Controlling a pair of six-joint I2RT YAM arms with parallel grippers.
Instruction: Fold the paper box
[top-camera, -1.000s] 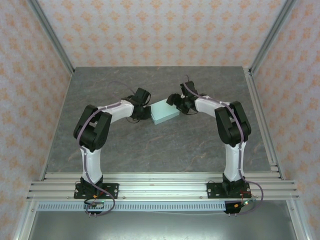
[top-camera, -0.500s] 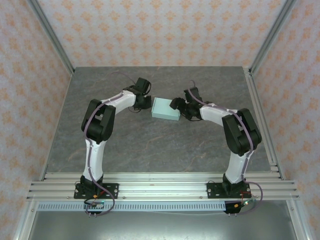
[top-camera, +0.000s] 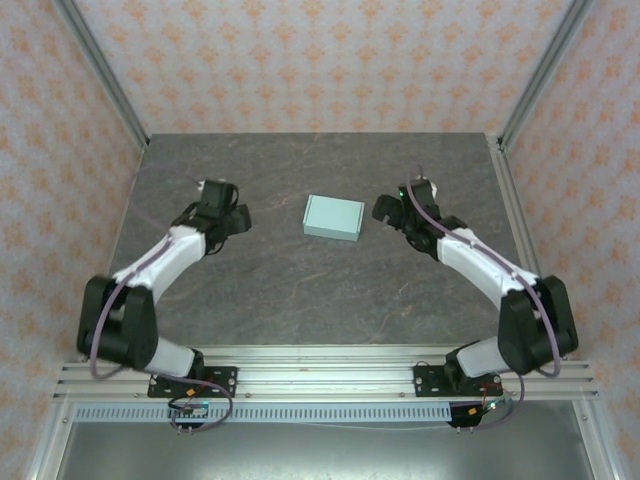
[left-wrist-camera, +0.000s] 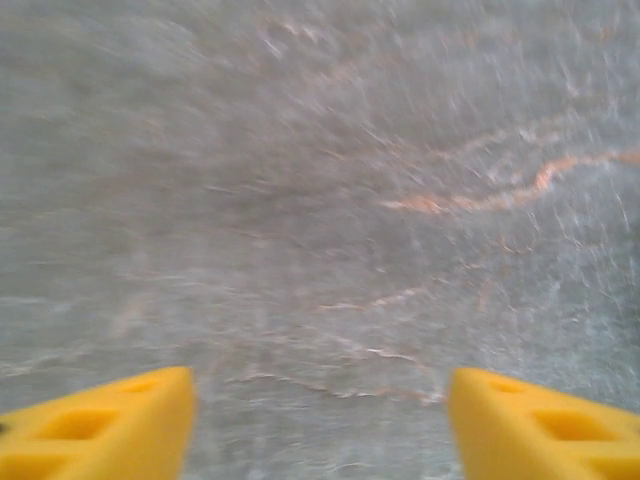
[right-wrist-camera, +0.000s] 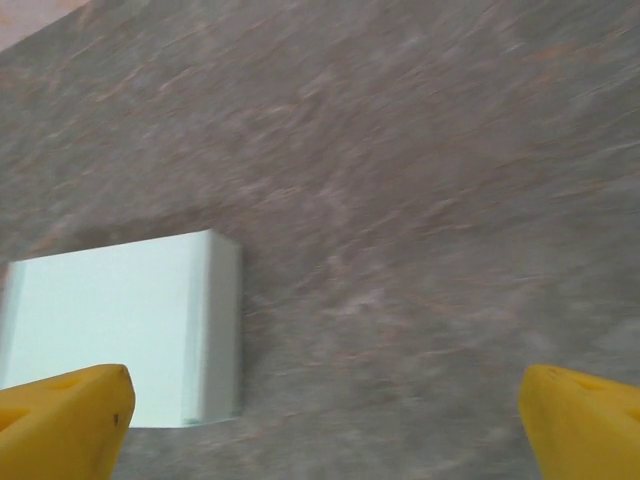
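both arms were stretched low and outward over the grey table (top-camera: 300, 290), the left gripper (top-camera: 236, 216) well to the left of the paper box (top-camera: 333, 217) and the right gripper (top-camera: 386, 208) near its right end, neither touching it. the box lay near the middle of the table between them, seemingly a closed shallow box, though blur hid its seams. each wrist view showed yellow fingers (left-wrist-camera: 110, 425) spread wide with nothing between them, only their tips in frame, one covering a corner of the box.
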